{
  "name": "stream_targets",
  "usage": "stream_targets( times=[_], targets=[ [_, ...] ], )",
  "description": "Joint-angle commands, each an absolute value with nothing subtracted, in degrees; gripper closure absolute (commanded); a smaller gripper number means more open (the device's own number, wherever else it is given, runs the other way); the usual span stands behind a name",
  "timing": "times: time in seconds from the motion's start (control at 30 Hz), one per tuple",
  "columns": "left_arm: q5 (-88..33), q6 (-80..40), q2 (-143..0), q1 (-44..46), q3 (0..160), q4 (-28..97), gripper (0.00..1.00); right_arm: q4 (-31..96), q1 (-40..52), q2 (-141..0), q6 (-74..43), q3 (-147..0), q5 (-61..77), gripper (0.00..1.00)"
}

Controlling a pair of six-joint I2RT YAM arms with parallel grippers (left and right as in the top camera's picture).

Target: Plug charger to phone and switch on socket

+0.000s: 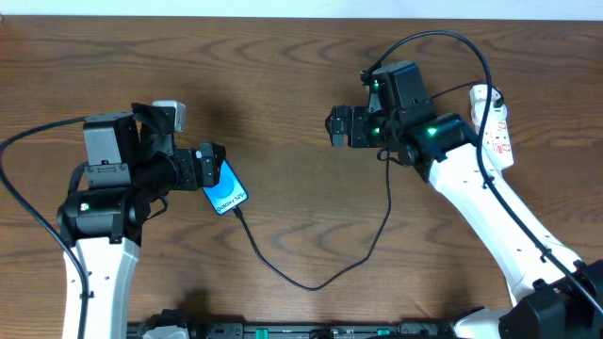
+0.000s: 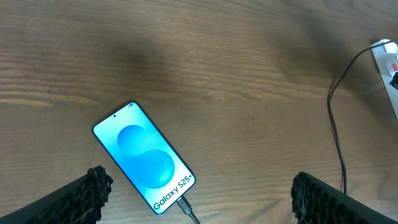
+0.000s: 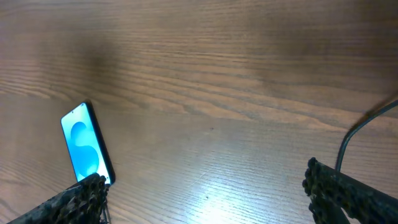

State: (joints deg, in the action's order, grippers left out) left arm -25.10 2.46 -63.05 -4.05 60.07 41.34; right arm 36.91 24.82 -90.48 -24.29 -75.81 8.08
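Cable loop of the charger (image 1: pixel 311 282) lies lowest in the overhead frame: thin, black, slack on the brown wood-grain table (image 1: pixel 283 75). Its connector tip meets the bottom edge of the phone (image 1: pixel 227 195), a slim dark-framed slab lying angled left of centre, glossy blue screen up. Left gripper (image 1: pixel 215 168) hangs over the phone's upper end, jaws spread wide, nothing held; ribbed black fingers (image 2: pixel 87 196). Right gripper (image 1: pixel 334 127), centre-right, equally wide and empty. Cable's other end disappears under the right arm (image 1: pixel 490 207). Socket (image 1: pixel 501 137), upper right: white, elongated, rounded end, red marks, just beside that arm.
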Motion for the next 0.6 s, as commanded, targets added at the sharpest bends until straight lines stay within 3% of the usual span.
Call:
stream_targets(
  times=[0.0,0.23,0.57],
  targets=[
    [-24.36,3.40,-63.40,-3.95,59.90,41.34,0.05,37.12,24.86,-89.60,-22.50,-76.47,7.99,0.01],
    [-24.36,3.40,-63.55,-3.92,59.90,41.34,0.05,40.03,21.58,-89.58,-17.52,-77.47,14.92,0.01],
    [-24.36,3.40,-63.57,-3.92,59.90,41.34,0.05,60.58,3.99,-89.58,-9.43,-90.67,18.63,0.01]
  ],
)
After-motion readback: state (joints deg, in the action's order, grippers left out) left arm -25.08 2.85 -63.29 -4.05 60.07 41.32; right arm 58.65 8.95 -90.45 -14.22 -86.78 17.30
